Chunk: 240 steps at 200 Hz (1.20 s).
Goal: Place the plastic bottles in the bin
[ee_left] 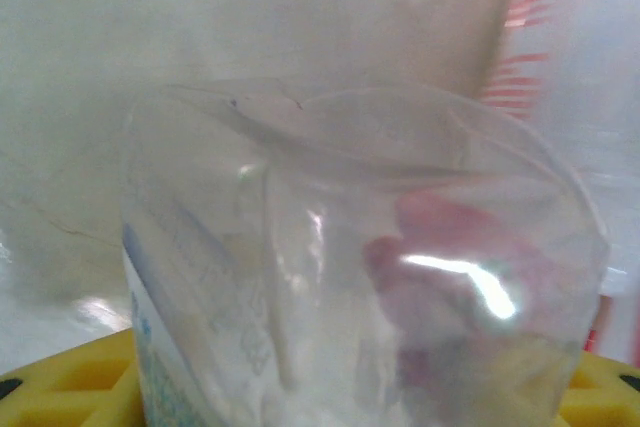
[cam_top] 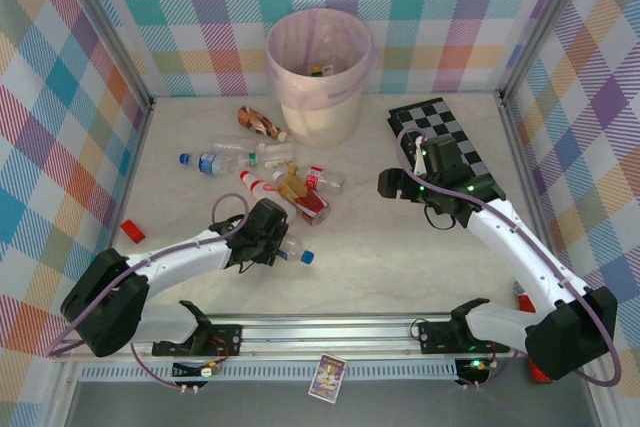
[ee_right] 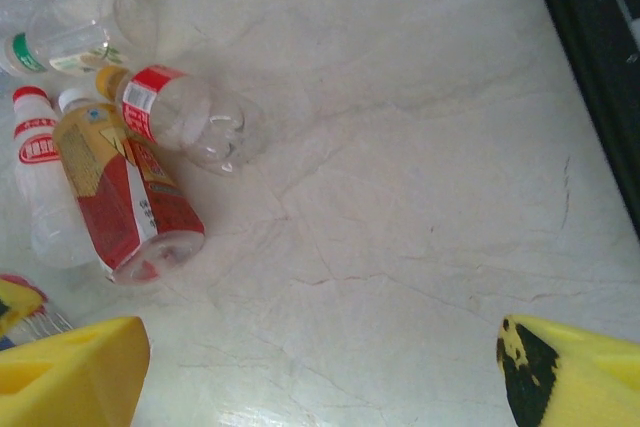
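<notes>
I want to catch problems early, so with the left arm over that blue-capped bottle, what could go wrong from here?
The left pincer sits around the blue-capped bottle, whose thin wall looks creased in the left wrist view: it may buckle and slip during lifting. The other bottles lie between it and the bin, so a low carry could scatter them.

You see the bin (cam_top: 325, 117), pale round bucket w/ pink liner, upright at back centre. A brown btl (cam_top: 260, 124) lies on its side just left of it. The blue-label btl (cam_top: 215, 162) and red-label btls (cam_top: 308, 202) lie clustered mid-table; the clear blue-cap btl (cam_top: 292, 251) lies apart, toward near edge.
</notes>
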### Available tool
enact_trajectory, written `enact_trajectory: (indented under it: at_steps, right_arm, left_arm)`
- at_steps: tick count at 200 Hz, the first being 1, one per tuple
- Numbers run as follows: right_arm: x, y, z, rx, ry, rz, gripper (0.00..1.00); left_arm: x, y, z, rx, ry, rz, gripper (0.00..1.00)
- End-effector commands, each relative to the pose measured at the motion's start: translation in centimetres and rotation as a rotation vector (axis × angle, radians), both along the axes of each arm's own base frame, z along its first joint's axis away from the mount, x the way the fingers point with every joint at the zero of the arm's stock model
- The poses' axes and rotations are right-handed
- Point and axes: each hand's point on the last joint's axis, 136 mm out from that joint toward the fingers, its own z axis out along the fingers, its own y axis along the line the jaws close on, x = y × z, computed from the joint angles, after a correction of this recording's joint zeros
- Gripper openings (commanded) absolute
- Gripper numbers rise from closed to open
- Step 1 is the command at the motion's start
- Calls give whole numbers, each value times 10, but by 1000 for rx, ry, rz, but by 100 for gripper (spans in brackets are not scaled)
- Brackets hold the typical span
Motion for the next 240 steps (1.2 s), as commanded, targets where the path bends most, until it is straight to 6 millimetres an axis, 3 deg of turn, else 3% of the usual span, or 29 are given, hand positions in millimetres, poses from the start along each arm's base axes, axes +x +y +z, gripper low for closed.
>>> enact_trajectory:
  at_steps: [1,30,62,90,130,186,240]
  right_arm:
    - [-9,8,-24,33,84,13,90]
    - [-14,12,-46,42,143,22,90]
    - [-15,16,-54,49,163,30,90]
    - [-19,23,-65,66,197,36,90]
    - [-30,43,-81,101,247,62,90]
    - [-49,63,-98,115,298,94,90]
    - [-60,69,-107,109,320,103,90]
  left_arm:
    - [5,11,31,77,-75,-22,50]
    - [14,19,60,107,-142,-26,48]
    - [35,34,99,149,-245,-51,46]
    - [65,46,133,156,-313,-72,45]
    - [119,61,196,204,-456,-94,38]
    - [188,61,276,304,-649,-107,28]
    - [245,41,319,345,-800,-152,21]
